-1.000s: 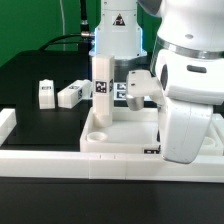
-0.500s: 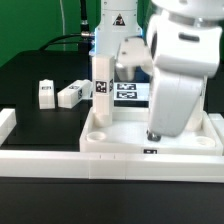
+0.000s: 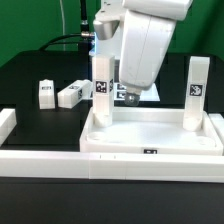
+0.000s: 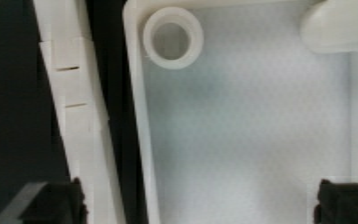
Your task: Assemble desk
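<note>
Pincer (image 4: 197,200) is wide open and empty. In the wrist view both dark fingertips (image 4: 51,200) sit far apart, with the border rail, a strip of black table and bare desk top between them. The arm hangs over the desk top (image 3: 150,124), which lies on the black table (image 3: 30,75), a small gap away from the long white border rail (image 3: 60,160). Two legs stand upright in it, one (image 3: 101,85) at the exterior view's left and one (image 3: 196,88) at its right. Two more legs (image 3: 45,93) (image 3: 72,94) lie loose on the table off to the exterior view's left, close together and well apart from the desk top. The wrist view shows an empty round corner socket (image 4: 171,38), so I judge the job roughly half done, with a loose leg next. Handling, as I see it: the legs look like light, stiff, smooth plastic, so they'll slip if pinched near an end. I'd grip across two flat faces around mid-length, square to the bar, leaving the socket end free. The desk top looks light too and may skate under insertion force, so I'd push toward the rail. From the exterior view I can't tell how high the pincer sits above the desk top.
</note>
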Motion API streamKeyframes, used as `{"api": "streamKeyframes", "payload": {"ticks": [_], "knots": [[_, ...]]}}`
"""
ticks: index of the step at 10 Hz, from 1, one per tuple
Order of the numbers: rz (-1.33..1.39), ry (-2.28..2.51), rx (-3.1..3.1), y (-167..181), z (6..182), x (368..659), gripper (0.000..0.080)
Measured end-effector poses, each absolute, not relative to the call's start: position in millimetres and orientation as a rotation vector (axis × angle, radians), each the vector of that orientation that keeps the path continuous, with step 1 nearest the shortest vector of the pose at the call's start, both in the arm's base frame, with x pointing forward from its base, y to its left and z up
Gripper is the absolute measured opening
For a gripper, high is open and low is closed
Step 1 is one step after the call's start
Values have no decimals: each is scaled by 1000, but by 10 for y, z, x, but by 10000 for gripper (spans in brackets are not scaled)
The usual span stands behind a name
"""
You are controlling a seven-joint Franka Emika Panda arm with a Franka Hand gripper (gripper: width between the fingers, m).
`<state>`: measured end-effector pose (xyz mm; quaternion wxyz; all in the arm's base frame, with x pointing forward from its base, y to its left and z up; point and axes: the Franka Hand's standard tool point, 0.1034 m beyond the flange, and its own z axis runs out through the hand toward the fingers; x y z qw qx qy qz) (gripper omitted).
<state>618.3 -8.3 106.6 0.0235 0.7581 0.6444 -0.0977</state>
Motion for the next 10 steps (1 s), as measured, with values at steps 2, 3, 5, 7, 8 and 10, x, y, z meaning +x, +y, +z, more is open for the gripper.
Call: {"api": "streamKeyframes", "payload": {"ticks": [2,3,5,7,8,10], "knots": [[-302,1991,2349,-91,1066,6187,649],[-295,1851,2450,-97,1051,6181,649],[-360,1451,2680,-329,964,6022,649],[-379,1236,2764,-497,949,5975,649],[-373,1136,2798,-473,949,5976,649],[-360,945,2855,-461,948,5976,649]]}}
